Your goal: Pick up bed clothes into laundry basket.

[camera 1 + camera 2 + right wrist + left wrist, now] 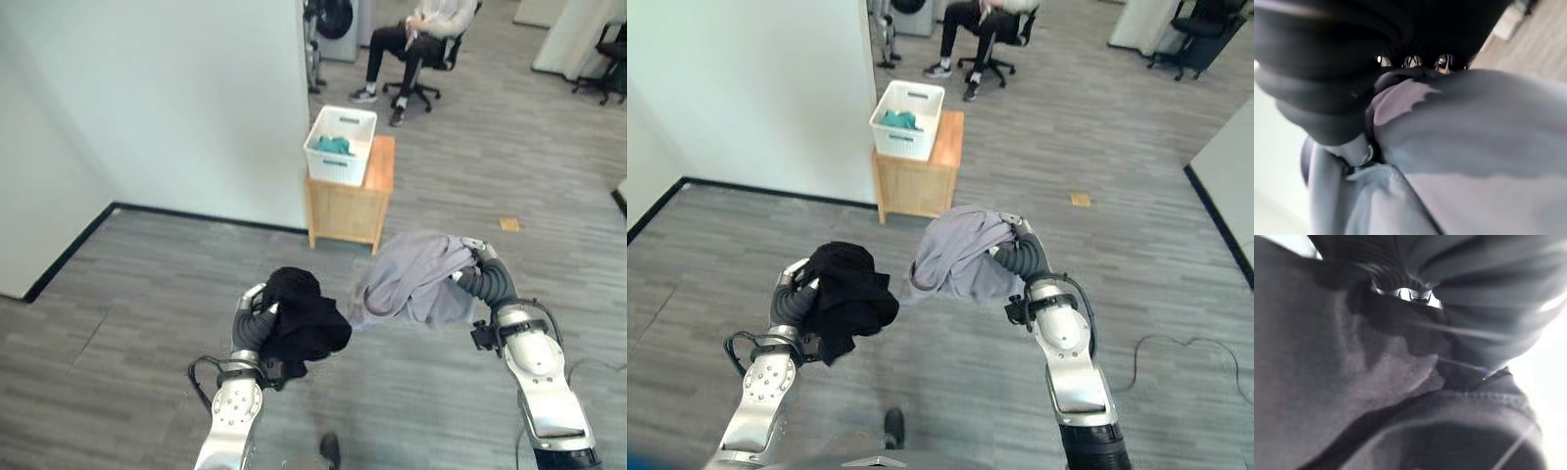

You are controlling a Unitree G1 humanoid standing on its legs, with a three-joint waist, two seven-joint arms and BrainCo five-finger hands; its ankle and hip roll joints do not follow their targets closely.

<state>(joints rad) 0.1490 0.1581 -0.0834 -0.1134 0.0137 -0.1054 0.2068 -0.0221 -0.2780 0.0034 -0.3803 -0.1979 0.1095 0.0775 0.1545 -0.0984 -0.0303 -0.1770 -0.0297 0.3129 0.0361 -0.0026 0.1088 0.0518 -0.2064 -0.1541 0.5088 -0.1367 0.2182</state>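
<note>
Grey plank floor by a pale wall. The left hand has its fingers wrapped in a bunched black garment; the right hand clutches a crumpled grey garment, both held aloft. Ahead, a white basket holding teal cloth sits on a small wooden worktop.

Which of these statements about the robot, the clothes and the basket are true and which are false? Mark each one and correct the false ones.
1. The left hand carries a black garment. True.
2. The right hand carries a red towel. False: it carries a grey garment.
3. The white laundry basket stands on the floor. False: it stands on a small wooden table.
4. Something teal lies in the basket. True.
5. A person sits on an office chair beyond the basket. True.
6. Both garments are already in the basket. False: both hang from the hands, short of the table.
</note>
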